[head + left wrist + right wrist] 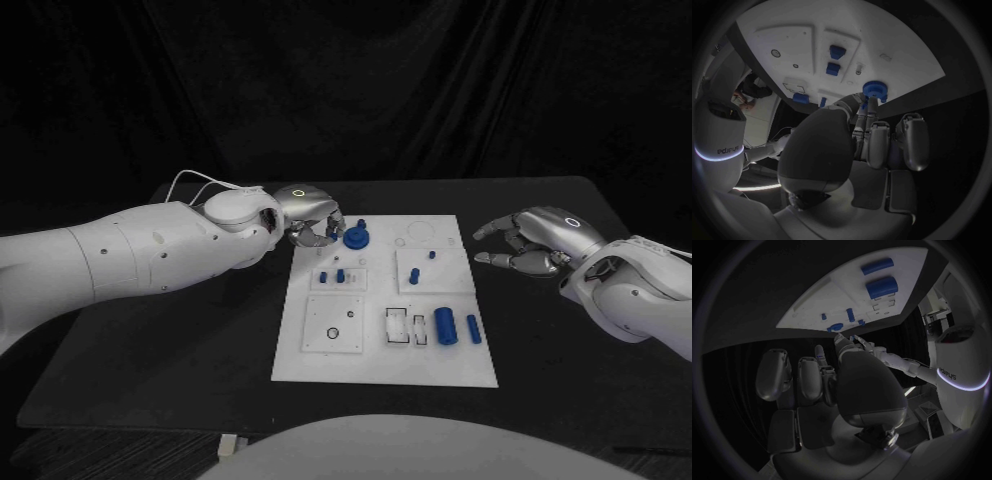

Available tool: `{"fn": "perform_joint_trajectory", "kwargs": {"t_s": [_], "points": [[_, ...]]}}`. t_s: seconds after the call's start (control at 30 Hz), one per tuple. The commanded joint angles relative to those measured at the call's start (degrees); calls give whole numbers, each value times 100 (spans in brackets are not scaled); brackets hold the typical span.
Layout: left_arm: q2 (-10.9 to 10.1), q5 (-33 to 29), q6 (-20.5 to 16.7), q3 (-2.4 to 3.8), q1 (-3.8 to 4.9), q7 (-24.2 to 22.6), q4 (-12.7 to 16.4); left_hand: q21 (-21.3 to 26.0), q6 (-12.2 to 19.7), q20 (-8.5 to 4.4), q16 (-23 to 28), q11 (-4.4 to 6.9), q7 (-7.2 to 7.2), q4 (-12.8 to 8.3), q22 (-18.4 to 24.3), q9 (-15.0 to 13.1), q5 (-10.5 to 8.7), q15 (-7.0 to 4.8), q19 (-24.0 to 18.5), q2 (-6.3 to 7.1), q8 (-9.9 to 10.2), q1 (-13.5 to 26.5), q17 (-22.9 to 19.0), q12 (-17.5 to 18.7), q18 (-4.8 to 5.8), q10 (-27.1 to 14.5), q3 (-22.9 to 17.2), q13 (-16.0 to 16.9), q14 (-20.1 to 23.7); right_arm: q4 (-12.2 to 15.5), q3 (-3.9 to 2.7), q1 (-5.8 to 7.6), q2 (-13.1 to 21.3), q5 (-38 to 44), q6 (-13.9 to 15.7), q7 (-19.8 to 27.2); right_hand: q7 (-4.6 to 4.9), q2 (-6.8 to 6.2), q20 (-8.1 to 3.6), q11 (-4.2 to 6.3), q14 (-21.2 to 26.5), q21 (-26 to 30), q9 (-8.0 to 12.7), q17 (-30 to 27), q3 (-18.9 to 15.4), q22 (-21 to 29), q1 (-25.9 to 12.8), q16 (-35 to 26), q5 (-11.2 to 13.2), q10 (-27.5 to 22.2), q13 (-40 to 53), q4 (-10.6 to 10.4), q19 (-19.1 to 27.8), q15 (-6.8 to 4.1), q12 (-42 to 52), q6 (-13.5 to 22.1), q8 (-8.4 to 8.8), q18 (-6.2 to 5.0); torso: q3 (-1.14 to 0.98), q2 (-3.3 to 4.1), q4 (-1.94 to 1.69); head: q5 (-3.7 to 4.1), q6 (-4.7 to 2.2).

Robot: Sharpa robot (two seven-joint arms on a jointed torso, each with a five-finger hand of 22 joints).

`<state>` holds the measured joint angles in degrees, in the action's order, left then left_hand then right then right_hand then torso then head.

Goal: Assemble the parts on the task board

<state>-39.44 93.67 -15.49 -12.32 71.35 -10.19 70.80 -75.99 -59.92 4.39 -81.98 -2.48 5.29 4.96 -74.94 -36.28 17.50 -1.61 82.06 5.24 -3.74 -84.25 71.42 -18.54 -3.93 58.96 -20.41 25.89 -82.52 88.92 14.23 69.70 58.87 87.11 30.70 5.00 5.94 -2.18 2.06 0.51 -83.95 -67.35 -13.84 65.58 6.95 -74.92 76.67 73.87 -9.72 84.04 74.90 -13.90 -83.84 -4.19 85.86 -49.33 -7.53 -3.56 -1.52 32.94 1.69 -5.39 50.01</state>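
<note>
The task board (387, 345) lies in the middle of the black table (173, 340). The left hand (306, 215) sits at the board's far left corner, fingers closed around a small blue part beside a round blue gear part (356, 237) that stands on the board there. The right hand (534, 240) hovers just off the board's right edge, fingers apart and curled, holding nothing. Two blue cylinders (447, 327) lie side by side near the board's near right area; small blue pegs (414, 275) stand mid-board.
</note>
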Motion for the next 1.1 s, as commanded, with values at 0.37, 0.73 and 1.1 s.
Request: {"fn": "perform_joint_trajectory", "kwargs": {"t_s": [0.37, 0.73, 1.1], "points": [[197, 4, 125, 4, -236, 103, -214, 24, -72, 21, 19, 8, 38, -41, -1047, 14, -77, 2, -20, 36, -18, 59, 9, 42, 48, 74, 18, -30, 22, -3, -3, -14, 1, 8, -60, -78, -4, 19, 27, -47, -203, 11, 8, -10, 10, -936, 54, -16, -20, 257, 873, 38, 23, 25, -31, -55, 24, -75, 30, 11, 4, -45, -1], [281, 4, 82, 4, -314, 90, -329, 18, -69, 20, 17, 8, 39, -45, -1050, 18, -80, 1, -16, 38, -15, 58, 13, 45, 50, 76, 18, -33, 20, -20, -3, -18, -10, 8, -61, -71, -4, 19, 27, -47, -203, 11, 8, -10, 10, -936, 54, -16, -20, 257, 873, 38, 23, 25, -31, -55, 24, -75, 19, 2, 20, -55, -1], [316, 4, 133, 4, -385, 90, -398, 28, -66, 20, 22, 7, 40, -46, -1047, 21, -84, 2, -22, 40, -14, 60, 1, 47, 47, 77, 19, -34, 25, -20, -3, -22, 0, 8, -55, -70, -4, 19, 27, -47, -203, 11, 8, -10, 10, -936, 54, -16, -20, 257, 873, 38, 23, 25, -31, -55, 24, -75, 14, 0, 36, -50, -1]]}}
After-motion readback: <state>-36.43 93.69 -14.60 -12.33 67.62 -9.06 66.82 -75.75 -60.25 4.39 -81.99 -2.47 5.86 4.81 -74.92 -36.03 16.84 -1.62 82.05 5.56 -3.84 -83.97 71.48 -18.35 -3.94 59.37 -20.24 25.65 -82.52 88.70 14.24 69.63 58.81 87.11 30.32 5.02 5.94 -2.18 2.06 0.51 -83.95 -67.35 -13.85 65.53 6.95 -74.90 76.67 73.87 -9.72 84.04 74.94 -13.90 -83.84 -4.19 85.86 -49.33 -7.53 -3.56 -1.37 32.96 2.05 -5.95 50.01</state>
